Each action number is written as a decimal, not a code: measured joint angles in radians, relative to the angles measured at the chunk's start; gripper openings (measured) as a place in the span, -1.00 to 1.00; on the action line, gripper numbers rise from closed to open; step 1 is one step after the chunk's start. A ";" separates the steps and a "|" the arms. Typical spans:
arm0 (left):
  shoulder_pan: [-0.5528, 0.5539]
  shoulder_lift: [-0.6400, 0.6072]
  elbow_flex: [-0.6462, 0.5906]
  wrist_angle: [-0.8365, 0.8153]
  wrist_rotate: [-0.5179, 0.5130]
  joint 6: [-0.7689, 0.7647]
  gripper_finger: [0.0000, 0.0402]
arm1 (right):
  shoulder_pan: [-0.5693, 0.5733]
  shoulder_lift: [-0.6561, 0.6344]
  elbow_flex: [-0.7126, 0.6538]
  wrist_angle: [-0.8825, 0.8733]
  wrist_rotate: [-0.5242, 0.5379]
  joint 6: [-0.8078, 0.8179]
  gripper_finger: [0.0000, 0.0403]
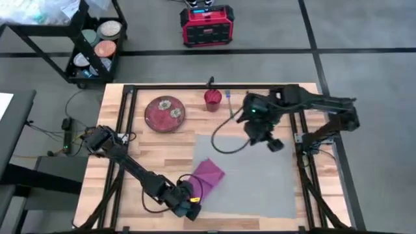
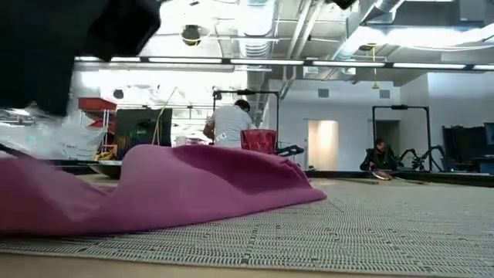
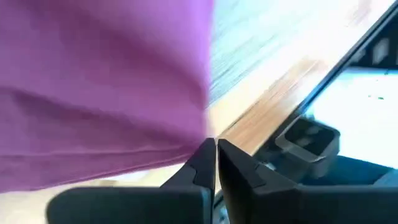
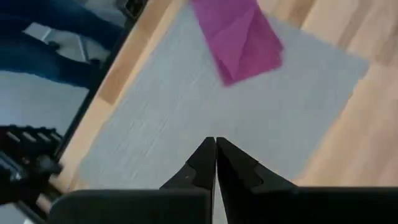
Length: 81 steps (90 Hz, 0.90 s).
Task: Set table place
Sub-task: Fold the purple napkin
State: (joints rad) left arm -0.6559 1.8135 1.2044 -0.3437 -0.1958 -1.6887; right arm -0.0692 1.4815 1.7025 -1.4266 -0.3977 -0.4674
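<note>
Overhead, the large grey rectangular fabric placemat (image 1: 250, 175) lies flat on the light wooden plank counter (image 1: 149, 153); the magenta cloth napkin (image 1: 207, 174) lies rumpled on its corner nearest the left gripper (image 1: 188, 207), long axis running toward that gripper. The right gripper (image 1: 270, 142) hovers over the placemat's far side. Its wrist view shows its fingers (image 4: 202, 163) pressed together, empty. The left wrist view shows fingers (image 3: 200, 163) closed at the napkin's hem, probably not pinching it.

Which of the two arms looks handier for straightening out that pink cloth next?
Probably the left. Its gripper sits shut at the near edge of the magenta napkin, which lies rumpled on the grey placemat. The right gripper, also shut, hangs over the placemat's far end, away from the cloth.
</note>
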 joint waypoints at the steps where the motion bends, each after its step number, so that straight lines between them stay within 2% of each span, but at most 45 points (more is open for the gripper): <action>1: 0.000 -0.004 0.005 -0.009 -0.010 -0.002 -1.00 | 0.000 -0.001 -0.006 0.006 0.001 0.000 -1.00; 13: -0.006 -0.061 0.061 -0.143 -0.059 -0.022 -1.00 | 0.001 0.013 -0.092 0.076 0.006 0.012 -1.00; 25: -0.033 -0.074 0.094 -0.419 -0.142 -0.164 -1.00 | 0.001 0.028 -0.194 0.084 -0.002 0.009 -1.00; 33: -0.035 -0.072 0.084 -0.538 -0.149 -0.212 -1.00 | 0.002 0.030 -0.265 0.088 -0.047 0.001 -1.00; 42: -0.027 -0.072 0.053 -0.534 -0.151 -0.159 -1.00 | 0.009 0.030 -0.309 0.100 -0.103 0.006 -1.00; 55: -0.005 -0.061 0.009 -0.525 -0.122 -0.081 -1.00 | 0.021 0.030 -0.324 0.104 -0.102 0.017 -1.00; 62: 0.002 -0.062 -0.023 -0.452 -0.121 -0.037 -0.99 | 0.024 0.029 -0.324 0.103 -0.103 0.030 -1.00; 69: 0.011 -0.062 -0.047 -0.376 -0.120 0.016 -0.93 | 0.028 0.029 -0.324 0.102 -0.113 0.057 -1.00; 81: 0.038 -0.062 -0.099 -0.279 -0.120 0.012 -0.75 | 0.037 0.029 -0.324 0.097 -0.131 0.092 -1.00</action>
State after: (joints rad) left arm -0.6182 1.7512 1.1057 -0.6228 -0.3157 -1.6768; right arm -0.0326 1.5105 1.3788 -1.3292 -0.5288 -0.3750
